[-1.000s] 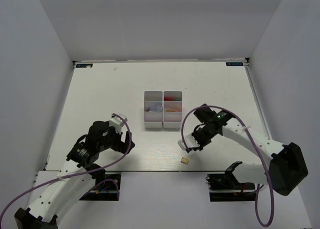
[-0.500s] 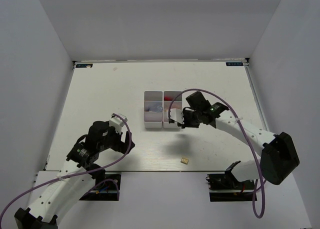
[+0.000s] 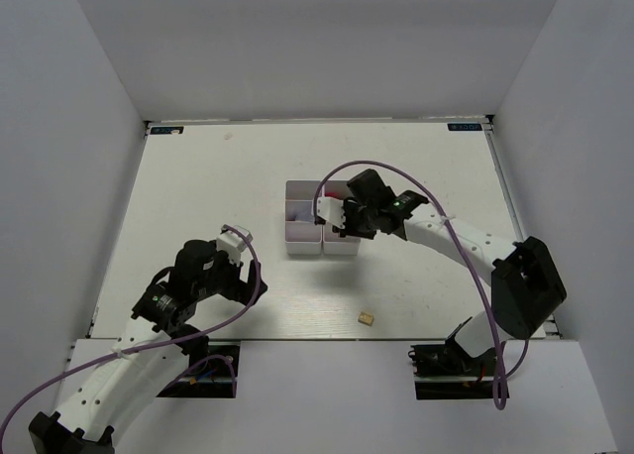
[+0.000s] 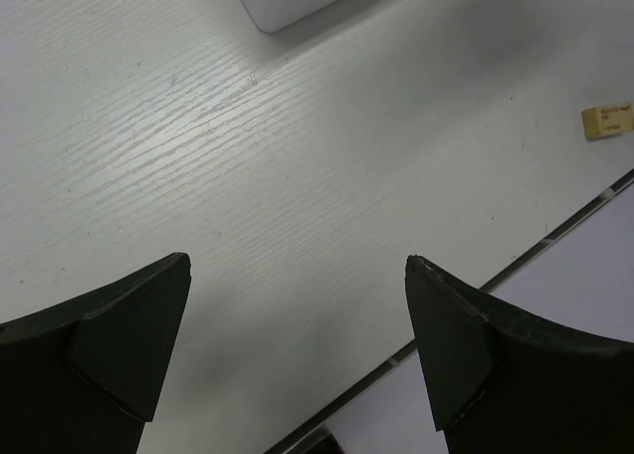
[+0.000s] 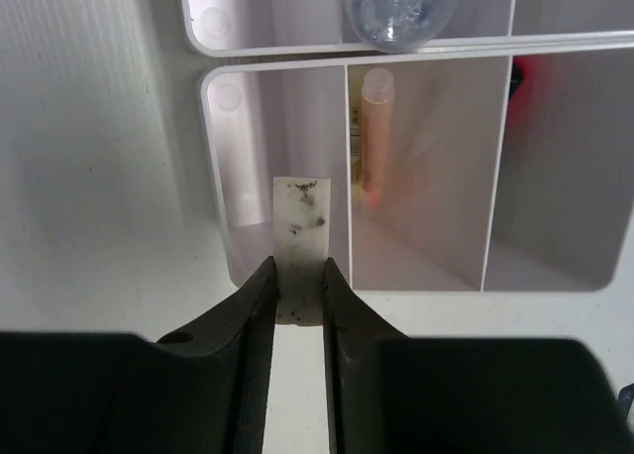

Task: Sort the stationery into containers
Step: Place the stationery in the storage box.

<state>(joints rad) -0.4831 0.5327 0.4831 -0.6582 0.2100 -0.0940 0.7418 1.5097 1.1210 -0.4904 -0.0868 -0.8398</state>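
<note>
From above, my two trays stand side by side and touching at the middle of the table (image 3: 198, 176), the left tray (image 3: 297, 241) and the right tray (image 3: 343, 247). My right gripper (image 3: 327, 214) reaches in from 3 o'clock and hangs over the right tray, hiding much of it. From this height I cannot tell what its jaws are doing. My left gripper (image 3: 238, 242) sits well apart, at 8 o'clock from the trays, over bare table. A tan block (image 3: 367, 318) lies alone at 5 o'clock from the trays, near the table's front edge.

At my left wrist, the fingers (image 4: 129, 335) are spread wide with nothing between them. A tray corner shows at 12 o'clock and the block (image 4: 606, 119) at 2 o'clock, by the table edge.

At my right wrist, the gripper (image 5: 299, 271) pinches a white piece (image 5: 300, 211), flat and dark-speckled, by its near end. The piece hangs over the 9 o'clock compartment of the right tray (image 5: 213, 176), close to the divider. Whether it touches the floor there I cannot tell. An orange pen (image 5: 374, 127) lies in the middle compartment against that divider. A clear tube (image 5: 401, 3) sits in the left tray (image 5: 297, 48) at 12 o'clock.
</note>
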